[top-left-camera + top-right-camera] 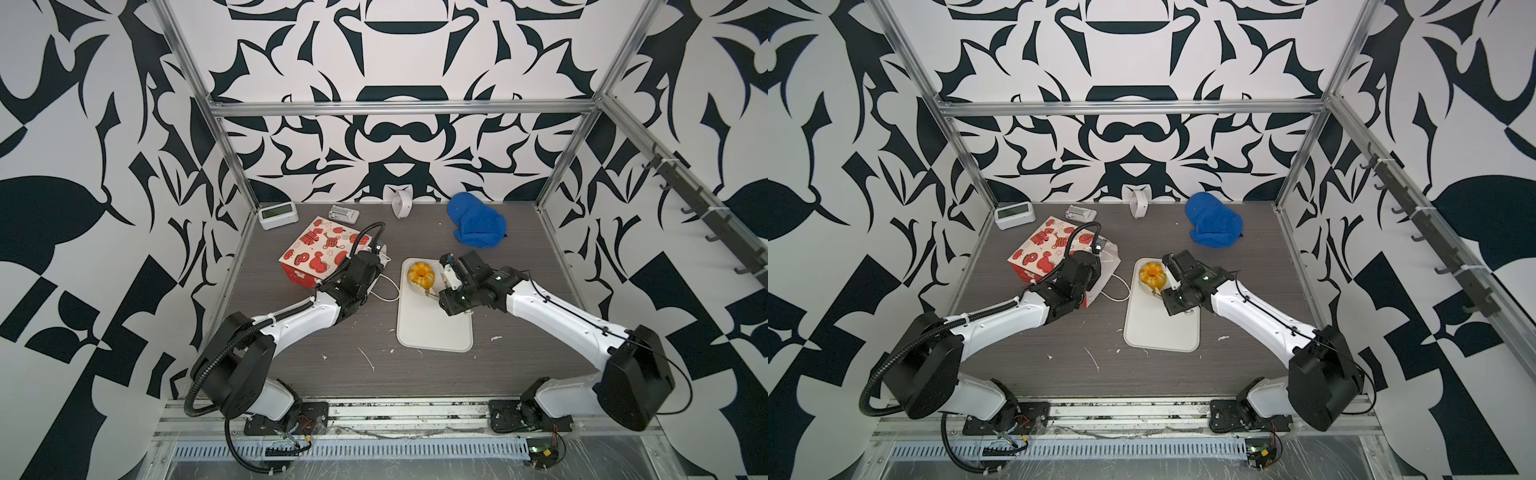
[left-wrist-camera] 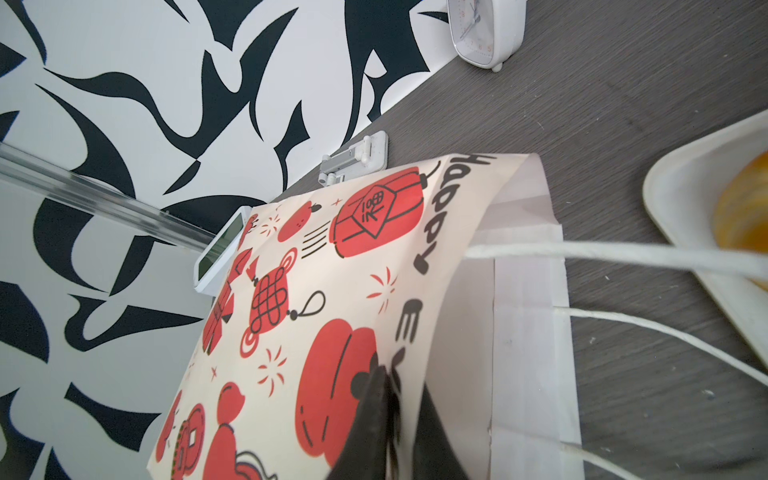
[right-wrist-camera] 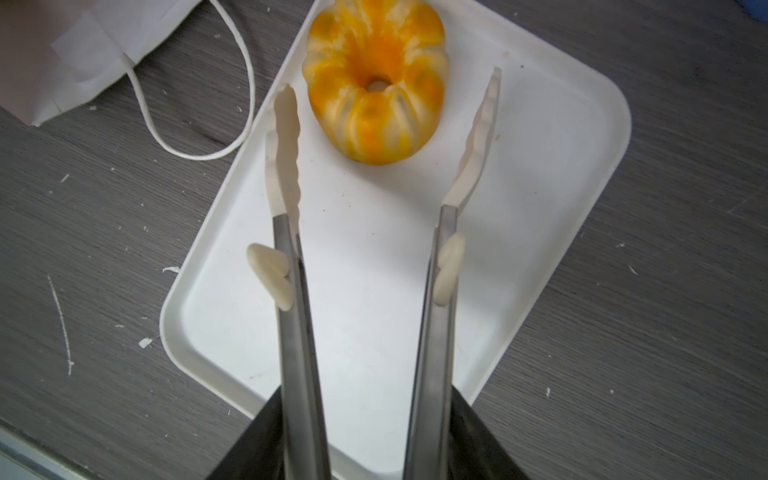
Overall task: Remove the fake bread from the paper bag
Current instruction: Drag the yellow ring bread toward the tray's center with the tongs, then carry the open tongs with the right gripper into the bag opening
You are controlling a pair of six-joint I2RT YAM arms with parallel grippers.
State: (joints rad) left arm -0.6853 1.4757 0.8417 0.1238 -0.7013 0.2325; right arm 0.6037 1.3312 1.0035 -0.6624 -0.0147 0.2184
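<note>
The paper bag (image 1: 320,245) (image 1: 1050,249), red and white with red prints, lies on its side at the back left, mouth toward the white tray (image 1: 432,332). My left gripper (image 2: 399,395) is shut on the bag's upper mouth edge, holding it up. One piece of fake bread, a glossy orange ring (image 1: 420,274) (image 3: 376,83), rests on the tray's far end. My right gripper (image 3: 365,399) (image 1: 446,278), about half open, holds metal tongs (image 3: 432,332). The tong tips stand apart on either side of the ring without touching it. The bag's inside is hidden.
White cord handles (image 3: 245,104) trail from the bag onto the table beside the tray. Along the back wall stand a digital clock (image 1: 277,214), a small white stand (image 1: 343,213), a white alarm clock (image 1: 401,203) and a crumpled blue cloth (image 1: 476,220).
</note>
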